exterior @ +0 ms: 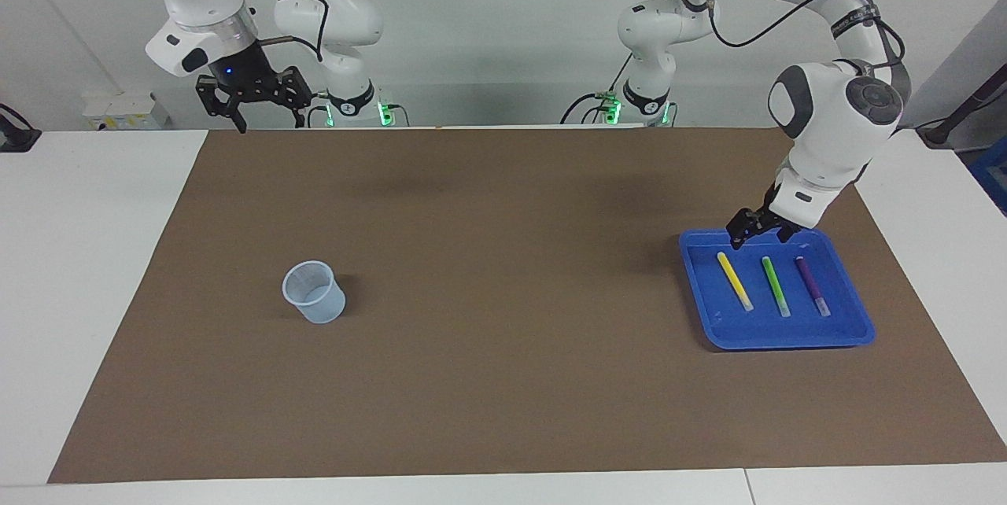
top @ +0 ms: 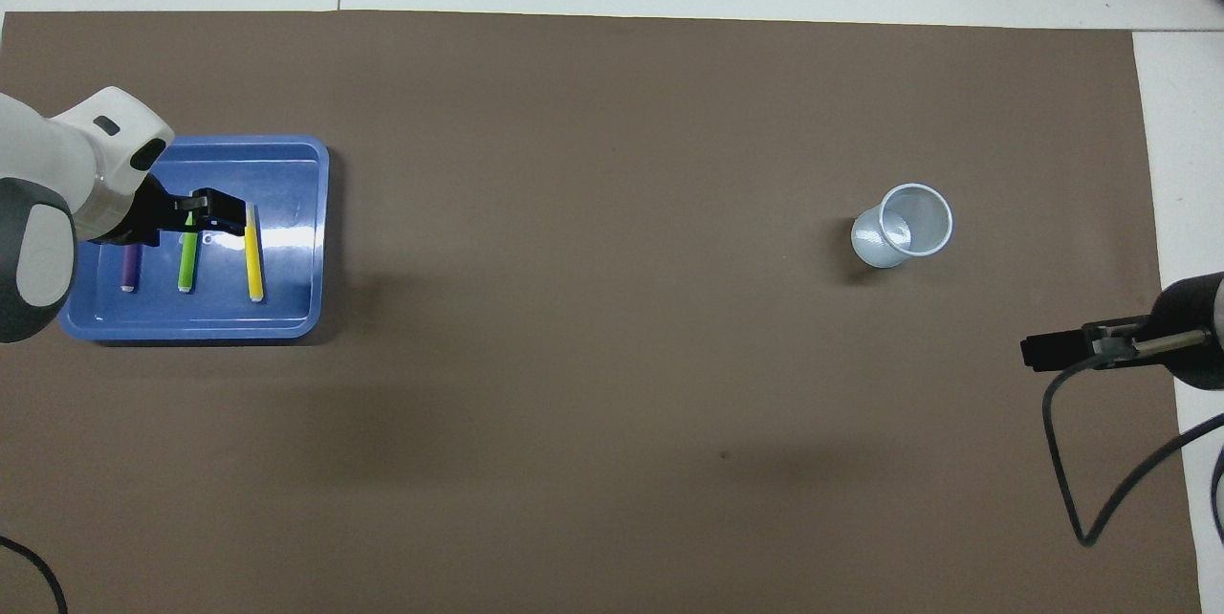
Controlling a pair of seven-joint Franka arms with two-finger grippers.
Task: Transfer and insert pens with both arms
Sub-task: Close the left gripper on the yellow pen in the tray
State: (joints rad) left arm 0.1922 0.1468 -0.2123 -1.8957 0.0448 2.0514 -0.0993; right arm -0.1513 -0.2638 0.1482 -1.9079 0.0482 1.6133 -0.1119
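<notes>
Three pens lie side by side in a blue tray (exterior: 787, 341) (top: 287, 174) at the left arm's end of the table: yellow (exterior: 735, 281) (top: 253, 255), green (exterior: 775, 286) (top: 186, 265) and purple (exterior: 812, 286) (top: 128, 268). Their pale ends point away from the robots. My left gripper (exterior: 761, 237) (top: 225, 217) hangs open well above the tray's middle, over the pale ends of the yellow and green pens, holding nothing. My right gripper (exterior: 270, 123) (top: 1038, 351) waits open and empty, raised over the mat's edge at its own end.
A pale translucent cup (exterior: 315, 293) (top: 904, 227) stands upright on the brown mat (exterior: 503, 379) toward the right arm's end. White tabletop borders the mat. A black cable loops under the right arm in the overhead view.
</notes>
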